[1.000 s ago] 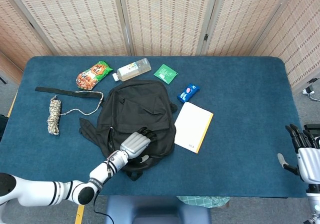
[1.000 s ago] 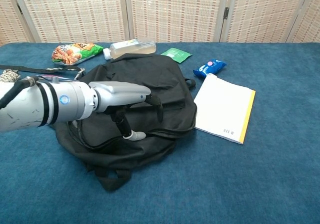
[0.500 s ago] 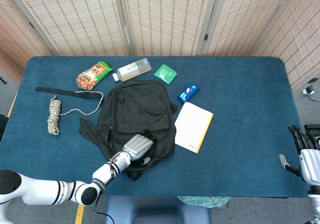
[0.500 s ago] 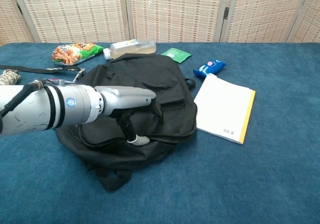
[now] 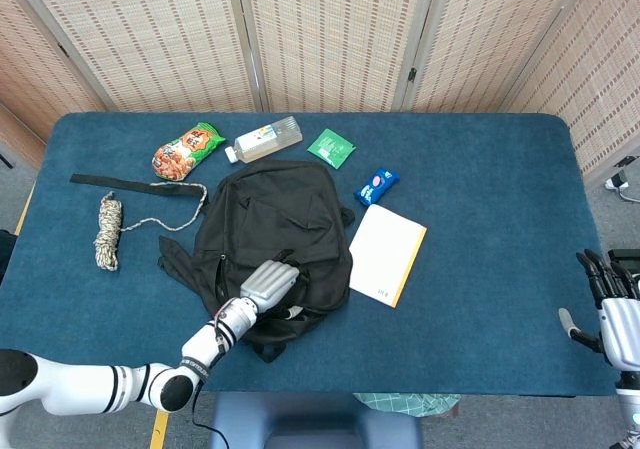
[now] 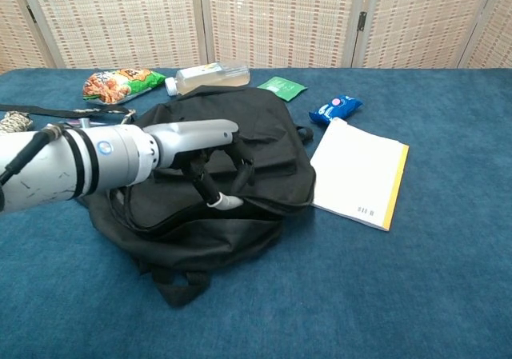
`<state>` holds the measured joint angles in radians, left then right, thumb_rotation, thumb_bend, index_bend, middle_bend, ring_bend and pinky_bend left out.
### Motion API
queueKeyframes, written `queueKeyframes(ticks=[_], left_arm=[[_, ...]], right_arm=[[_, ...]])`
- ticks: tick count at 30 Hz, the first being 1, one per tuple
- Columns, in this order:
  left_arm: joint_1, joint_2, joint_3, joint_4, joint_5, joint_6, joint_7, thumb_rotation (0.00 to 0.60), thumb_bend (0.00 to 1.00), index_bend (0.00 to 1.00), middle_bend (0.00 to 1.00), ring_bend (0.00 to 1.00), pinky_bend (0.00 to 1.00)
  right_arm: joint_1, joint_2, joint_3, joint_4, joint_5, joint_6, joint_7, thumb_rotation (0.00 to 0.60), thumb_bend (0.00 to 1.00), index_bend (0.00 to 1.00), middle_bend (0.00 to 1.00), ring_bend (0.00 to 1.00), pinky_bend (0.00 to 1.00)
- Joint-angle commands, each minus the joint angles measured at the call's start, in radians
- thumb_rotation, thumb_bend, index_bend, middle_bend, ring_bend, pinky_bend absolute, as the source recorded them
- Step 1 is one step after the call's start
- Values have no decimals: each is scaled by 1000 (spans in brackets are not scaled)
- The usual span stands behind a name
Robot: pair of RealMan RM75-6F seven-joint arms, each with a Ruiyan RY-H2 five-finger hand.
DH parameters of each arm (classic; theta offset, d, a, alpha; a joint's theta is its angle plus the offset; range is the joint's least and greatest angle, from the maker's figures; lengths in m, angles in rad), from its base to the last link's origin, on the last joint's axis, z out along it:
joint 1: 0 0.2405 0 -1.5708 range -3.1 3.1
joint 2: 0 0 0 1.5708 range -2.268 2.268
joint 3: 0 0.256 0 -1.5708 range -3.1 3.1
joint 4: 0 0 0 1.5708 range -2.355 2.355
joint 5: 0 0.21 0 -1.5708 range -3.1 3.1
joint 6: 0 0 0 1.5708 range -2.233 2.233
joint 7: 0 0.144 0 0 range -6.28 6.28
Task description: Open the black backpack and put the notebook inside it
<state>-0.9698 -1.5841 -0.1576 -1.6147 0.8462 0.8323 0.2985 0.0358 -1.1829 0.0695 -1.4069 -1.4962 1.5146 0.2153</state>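
The black backpack point(image 5: 280, 209) lies flat in the middle of the blue table, its top towards the near edge. My left hand point(image 5: 268, 285) rests on its near part with fingers curled around the edge of the upper flap point(image 6: 264, 187). The flap is raised a little, and a dark gap shows below it along the zipper. In the chest view the left hand point(image 6: 200, 145) covers the bag's near left side. The white notebook point(image 5: 388, 254) with a yellow edge lies closed just right of the bag, also seen as the notebook point(image 6: 360, 173). My right hand point(image 5: 612, 304) hangs off the table's right end, fingers apart, holding nothing.
Behind the bag lie a snack bag point(image 5: 186, 151), a plastic bottle point(image 5: 264, 139), a green packet point(image 5: 331, 148) and a blue packet point(image 5: 377, 184). A coiled rope point(image 5: 108, 231) and a black strap point(image 5: 120, 181) lie at the left.
My left hand has curled in on the flap's edge and pulled it up and back to the left, widening the gap at the zipper. The right hand has barely shifted.
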Motion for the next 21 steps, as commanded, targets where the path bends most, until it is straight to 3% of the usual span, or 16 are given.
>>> queueKeyframes(ticks=[1,14,21], left_arm=[[35,25,-21,-13,29,25,-61,600,579,704,387,270,0],[149,86,-73,-18,119,138,-234,600,699,699,451,347,0],[164,108,-111,35,107,170,-233,600,711,698,476,377,0]], right_arm=[[0,1,0,-1,-3,2,0,600,397,65,76,159,83],[14,6,-1,-16,-40,14,-7,600,398,65,76,157,83],[55,8,-26,-31,-98,-34,-43,600,398,65,76,161,83]])
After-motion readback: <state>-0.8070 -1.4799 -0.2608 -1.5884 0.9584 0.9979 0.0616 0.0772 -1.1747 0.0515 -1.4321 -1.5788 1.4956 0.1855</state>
